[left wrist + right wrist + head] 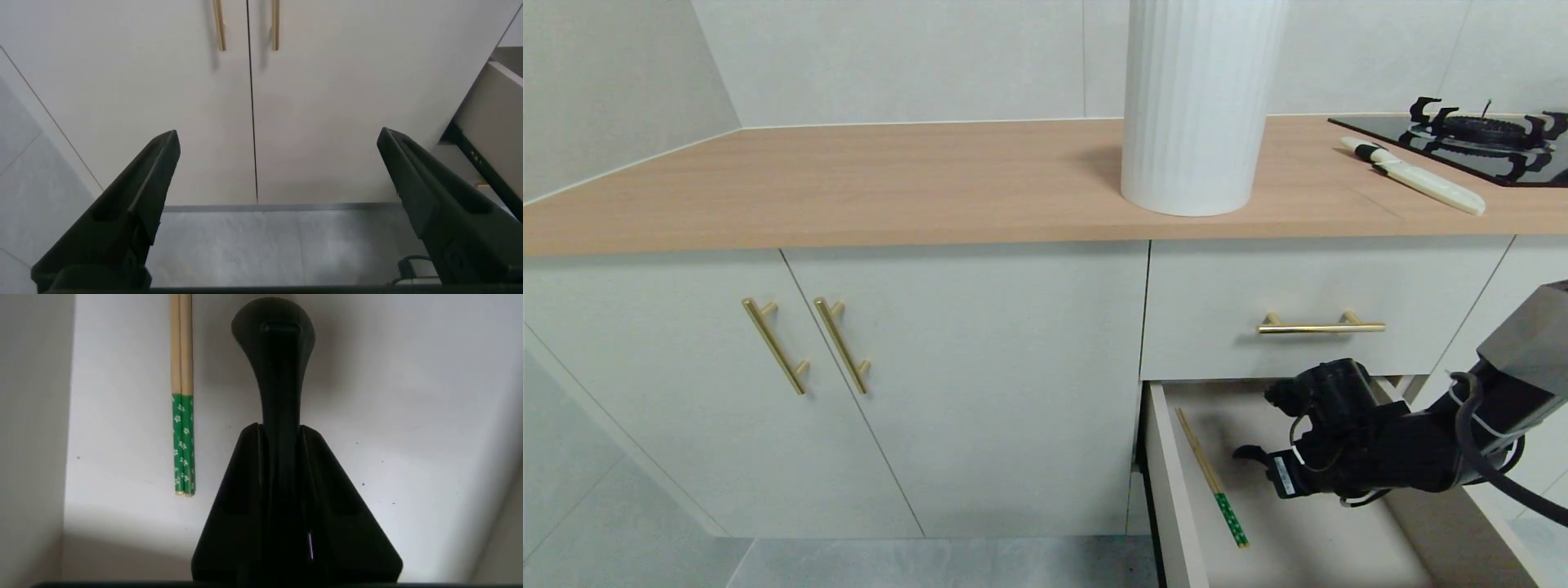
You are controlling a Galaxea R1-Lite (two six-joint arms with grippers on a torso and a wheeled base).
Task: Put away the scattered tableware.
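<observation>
Hangs in drawer (1168, 482) with right gripper (1245, 452) pinched together on a black spoon, chopsticks (1213, 488) lying just beside, apart.

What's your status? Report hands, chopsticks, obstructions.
Left hand open, empty. Right hand shut on a black spoon, inside open drawer. Chopsticks in drawer. Knife out on counter.

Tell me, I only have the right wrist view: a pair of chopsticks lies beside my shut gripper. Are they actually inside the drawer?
Observer: Yes. In the head view the chopsticks lie in the open drawer, along its left wall.
Operator: Any tableware not put away yet?
Observer: A white knife lies on the countertop, beside the gas hob.
Operator: And the left gripper?
Observer: The left gripper is open and empty, facing the closed cabinet doors.
</observation>
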